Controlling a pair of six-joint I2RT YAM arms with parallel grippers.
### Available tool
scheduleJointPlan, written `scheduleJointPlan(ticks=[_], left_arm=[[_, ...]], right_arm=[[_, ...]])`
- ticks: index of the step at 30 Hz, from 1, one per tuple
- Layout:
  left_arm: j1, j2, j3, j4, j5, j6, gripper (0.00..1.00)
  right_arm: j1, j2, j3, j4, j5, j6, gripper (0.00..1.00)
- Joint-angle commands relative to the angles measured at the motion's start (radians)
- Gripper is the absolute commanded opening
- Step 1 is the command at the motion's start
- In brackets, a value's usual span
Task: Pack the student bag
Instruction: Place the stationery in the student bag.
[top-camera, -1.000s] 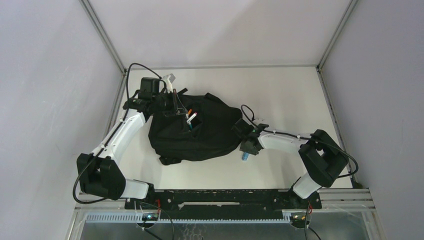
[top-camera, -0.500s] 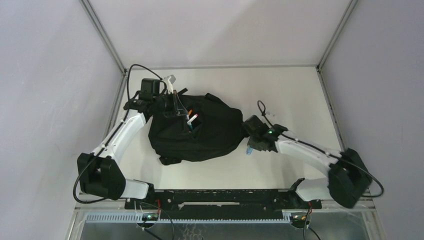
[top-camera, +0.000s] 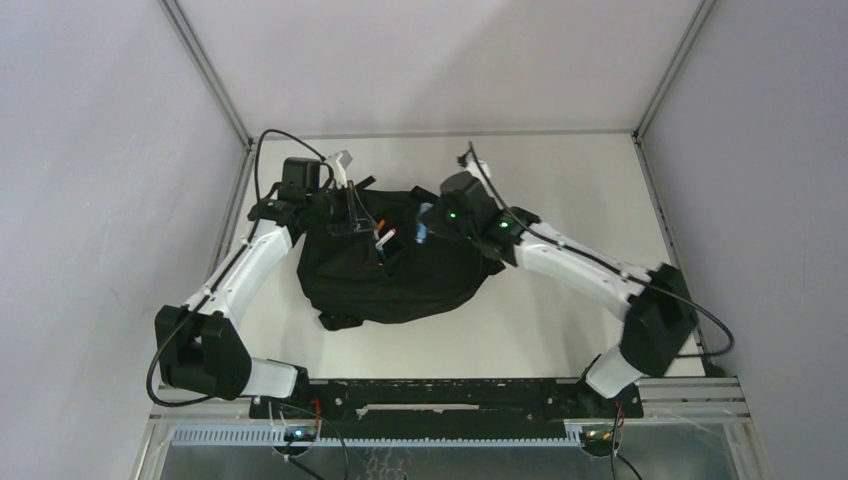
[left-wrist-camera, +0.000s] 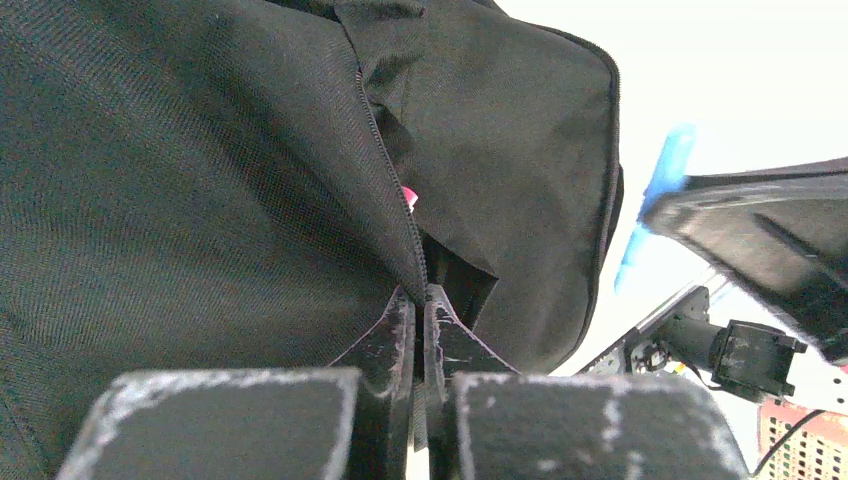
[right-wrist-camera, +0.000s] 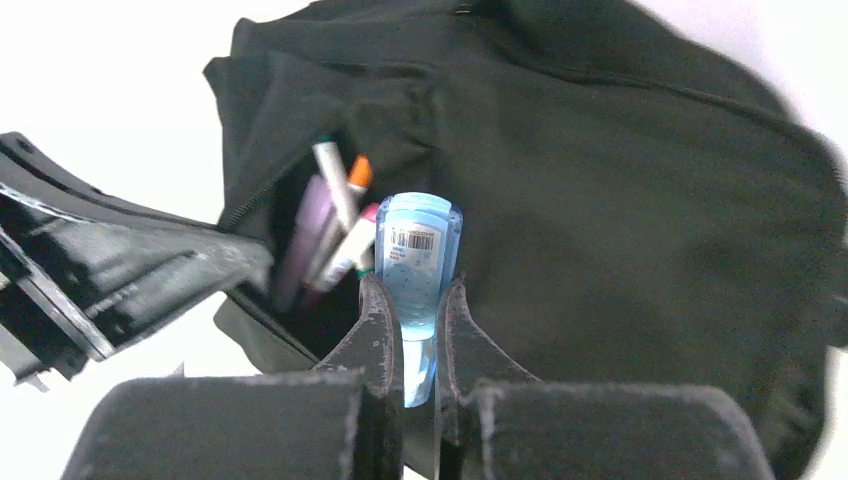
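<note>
Reaching arms: both come up from the near edge at 6 o'clock. The left arm (top-camera: 240, 275) angles out toward 10 and the right arm (top-camera: 590, 275) toward 1.
Student bag: the student bag (top-camera: 400, 285) is black and slumped, lying mid-table a touch left of centre, and both arms meet over its far half.
Pocket mouth: a zip edge (left-wrist-camera: 395, 180) gapes at the bag's 11 o'clock, and pens (right-wrist-camera: 340, 215) in white, orange and pink poke out of the gap.
Left gripper: the left gripper (left-wrist-camera: 420, 300) sits at the bag's 10 o'clock corner. Its jaws are pressed tight together on the bag's zip edge, with fabric running straight into the pinch.
Right gripper: the right gripper (right-wrist-camera: 413, 288) hangs over the bag at about 1 o'clock, its jaws closed down to a narrow gap.
Blue bottle: a blue bottle (right-wrist-camera: 418, 245) is clamped between the right jaws. It is pale and see-through, with a barcode label facing the wrist camera and its end jutting past the fingertips toward the pens. I can't tell whether it touches the bag.
Table: the table (top-camera: 570, 180) is a pale surface running on to 12 o'clock, where it meets the back wall (top-camera: 440, 60).
</note>
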Motion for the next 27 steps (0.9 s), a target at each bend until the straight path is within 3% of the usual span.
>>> scheduleJointPlan(ticks=[1,7,11,13,15,20,27], left_arm=[[-0.004,-0.035,-0.015,0.069,0.062,-0.023,0.00],[-0.005,-0.039,-0.012,0.073,0.072,-0.021,0.00],[-0.004,-0.041,-0.009,0.075,0.081,-0.022,0.00],[-0.005,-0.047,-0.013,0.075,0.079,-0.019,0.00],[-0.005,-0.050,-0.015,0.076,0.075,-0.017,0.00],[-0.006,-0.040,-0.012,0.080,0.084,-0.021,0.00],[-0.005,-0.035,-0.018,0.080,0.073,-0.020,0.00]], right_arm=[[0.026,0.172,0.134,0.136,-0.128,-0.021,0.00],[0.068,0.401,0.316,0.118,-0.255,-0.009,0.03],[0.080,0.479,0.414,0.082,-0.396,-0.064,0.46],[0.075,0.427,0.337,0.133,-0.373,-0.076,0.59],[0.054,0.347,0.250,0.217,-0.371,-0.070,0.66],[0.002,0.251,0.154,0.240,-0.363,-0.063,0.67],[-0.015,0.207,0.115,0.245,-0.354,-0.060,0.55]])
